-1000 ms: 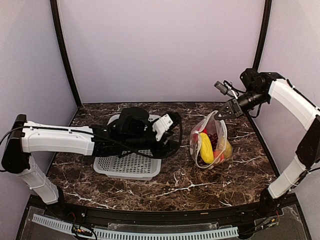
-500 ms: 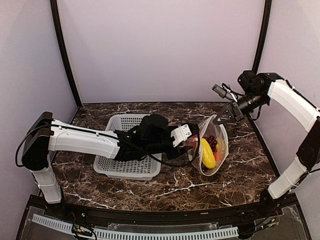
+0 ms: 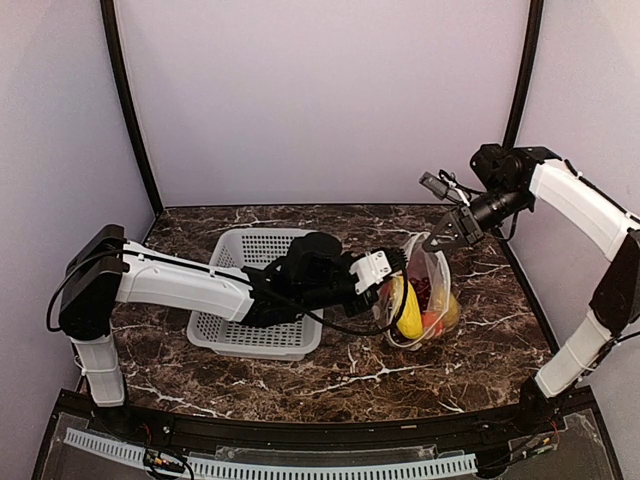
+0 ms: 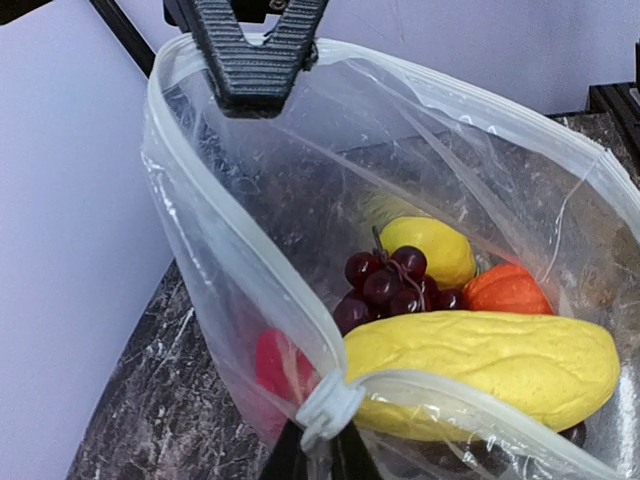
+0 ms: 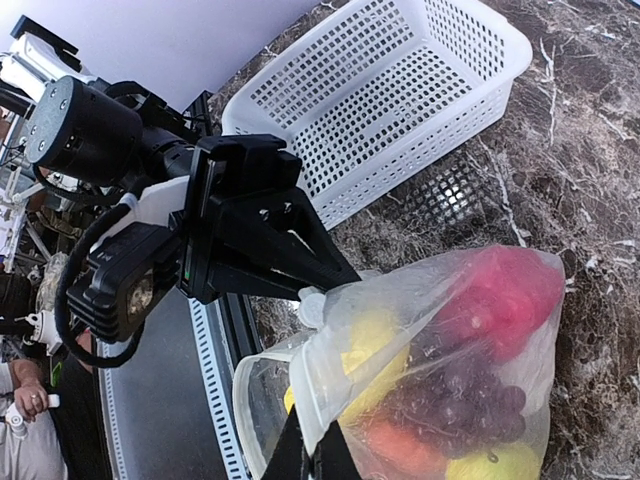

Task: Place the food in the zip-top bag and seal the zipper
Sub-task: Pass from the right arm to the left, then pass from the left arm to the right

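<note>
Food (image 3: 412, 305) is sitting inside the zip-top bag (image 3: 440, 285), which is resting on the dark marbled worktop (image 3: 350, 372) to the right of the grey perforated basket (image 3: 255, 332) and apart from it. Its mouth is being held open from two sides. The left tool (image 4: 316, 445) is pinching the near-left edge of the mouth, its fingers (image 5: 298, 258) pressed together on the plastic right at a small white bunched tab on the zipper (image 4: 235, 260). The right tool (image 4: 255, 88) is gripping the opposite, far edge from above, its black ribbed fingers (image 4: 250, 50) closed on the rim. The zipper is running as a thin clear strip round the gaping mouth, its two sides lying well apart, so the bag is standing unsealed.

Through the opening, in the left wrist view, a long yellow corn or banana piece (image 4: 480, 365) is lying across the near side. A dark purple grape bunch (image 4: 388, 288) is resting just behind it, and a rounded yellow piece (image 4: 428, 250) is sitting behind the grapes. An orange pumpkin (image 4: 505, 290) is touching the long yellow piece to the right of the grapes. A red pepper (image 4: 275, 365) is showing blurred through the bag's left wall. The left arm (image 3: 180, 285) is stretching over the basket's right part toward the bag, and the right arm (image 3: 575, 200) is coming in from the far right.
</note>
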Robot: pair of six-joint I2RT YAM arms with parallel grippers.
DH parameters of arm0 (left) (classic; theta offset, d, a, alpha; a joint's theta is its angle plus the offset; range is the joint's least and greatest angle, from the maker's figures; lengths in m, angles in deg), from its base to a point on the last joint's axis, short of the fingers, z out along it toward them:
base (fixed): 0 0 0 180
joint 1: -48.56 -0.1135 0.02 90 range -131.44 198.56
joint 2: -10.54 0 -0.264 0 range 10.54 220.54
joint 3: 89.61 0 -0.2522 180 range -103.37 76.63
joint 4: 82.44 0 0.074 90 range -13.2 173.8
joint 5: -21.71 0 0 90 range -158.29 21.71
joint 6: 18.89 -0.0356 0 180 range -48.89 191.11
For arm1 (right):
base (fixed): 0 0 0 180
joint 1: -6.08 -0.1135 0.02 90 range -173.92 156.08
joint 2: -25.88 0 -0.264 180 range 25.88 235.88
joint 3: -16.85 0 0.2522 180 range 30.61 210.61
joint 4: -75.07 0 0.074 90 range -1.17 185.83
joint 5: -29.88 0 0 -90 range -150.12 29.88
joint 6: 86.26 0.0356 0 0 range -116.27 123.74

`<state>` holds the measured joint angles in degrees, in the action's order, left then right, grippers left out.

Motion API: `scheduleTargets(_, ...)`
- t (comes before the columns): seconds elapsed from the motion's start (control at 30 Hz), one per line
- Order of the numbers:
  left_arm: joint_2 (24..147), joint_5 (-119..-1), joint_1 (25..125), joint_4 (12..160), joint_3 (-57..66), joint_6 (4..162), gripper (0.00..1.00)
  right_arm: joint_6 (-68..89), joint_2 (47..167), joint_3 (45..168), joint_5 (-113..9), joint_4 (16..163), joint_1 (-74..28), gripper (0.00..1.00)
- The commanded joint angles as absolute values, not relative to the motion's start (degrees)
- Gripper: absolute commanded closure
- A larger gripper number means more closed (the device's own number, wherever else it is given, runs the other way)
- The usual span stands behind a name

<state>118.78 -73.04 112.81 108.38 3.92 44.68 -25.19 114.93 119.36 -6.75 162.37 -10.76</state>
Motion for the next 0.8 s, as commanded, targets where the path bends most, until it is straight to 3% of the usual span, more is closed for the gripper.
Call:
scheduleTargets(0.0, 119.7, -73.4, 112.9, 111.9, 3.3, 44.3, 0.98, -26.3, 116.0, 121.2, -6.2, 162.1, -11.1, 1.0)
scheduleTargets(0.17, 118.7, -74.5, 112.9, 112.0, 4.6, 46.3, 0.99, -25.2, 116.8, 123.2, -10.8, 161.5, -9.5, 1.0)
scheduleTargets(0.3, 116.6, -75.4, 112.8, 109.2, 3.8, 50.4, 0.99, -20.2, 115.4, 124.4, -16.8, 157.6, -9.0, 0.79)
scheduleTargets(0.4, 115.3, -76.1, 112.8, 102.9, 0.6, 56.6, 0.99, -20.5, 110.0, 122.3, -15.6, 154.9, -10.4, 0.69)
scheduleTargets(0.7, 110.1, -74.2, 111.6, 94.4, -1.1, 74.1, 0.99, -28.4, 96.9, 109.5, -16.2, 156.8, -20.6, 0.67)
scheduleTargets(0.77, 109.0, -73.0, 110.8, 94.0, -1.2, 76.7, 0.99, -30.5, 95.0, 107.1, -16.7, 158.2, -22.9, 0.62)
